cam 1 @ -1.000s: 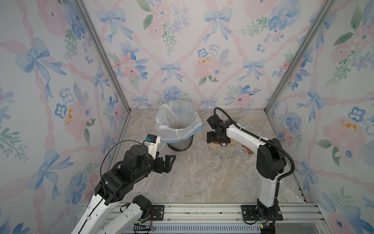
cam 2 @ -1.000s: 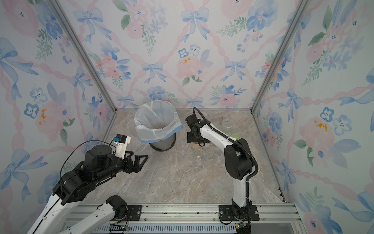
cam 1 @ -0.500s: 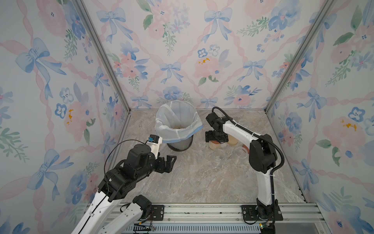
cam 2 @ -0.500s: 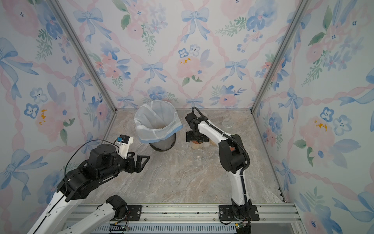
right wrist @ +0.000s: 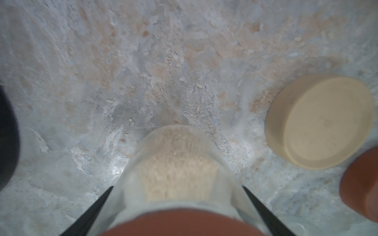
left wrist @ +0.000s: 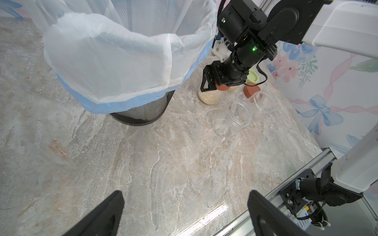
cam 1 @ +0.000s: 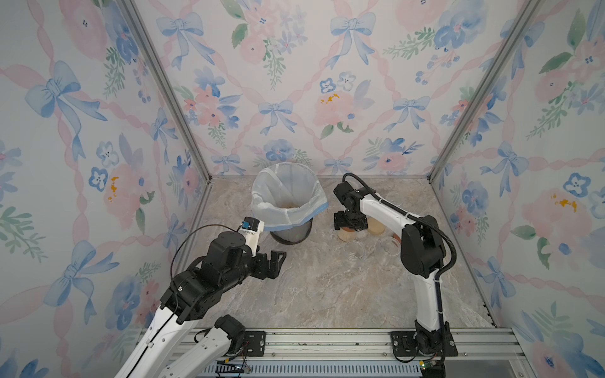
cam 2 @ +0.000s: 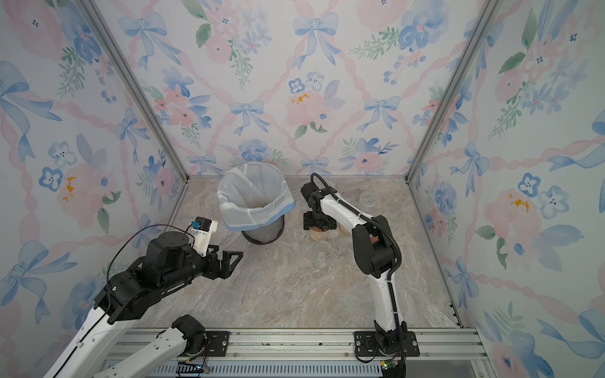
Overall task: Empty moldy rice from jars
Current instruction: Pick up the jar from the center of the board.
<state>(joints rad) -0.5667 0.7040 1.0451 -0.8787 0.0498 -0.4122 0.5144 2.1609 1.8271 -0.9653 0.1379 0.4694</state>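
Observation:
A clear glass jar (right wrist: 173, 163) of pale moldy rice (right wrist: 176, 173) with a rust-red lid (right wrist: 180, 223) stands upright right of the bin, seen in both top views (cam 1: 347, 235) (cam 2: 319, 235). My right gripper (right wrist: 177, 187) comes down over it from above, its fingers pressed to the glass on both sides just under the lid. A loose beige lid lies beside it, partly behind the arm. My left gripper (left wrist: 185, 193) hangs open over bare table at the front left (cam 1: 276, 261), holding nothing.
The mesh bin (left wrist: 141, 112) with a white liner (cam 1: 288, 196) stands left of the jars, with some rice at its bottom. Two empty jars (left wrist: 238, 114) (left wrist: 263, 101) sit in front of the right gripper. Loose lids lie nearby: beige (right wrist: 321, 120), rust-red (left wrist: 251, 91), pale green (left wrist: 252, 75).
My right gripper has come down onto the red-lidded jar and its fingers have closed in on the glass. The left arm has edged a little forward.

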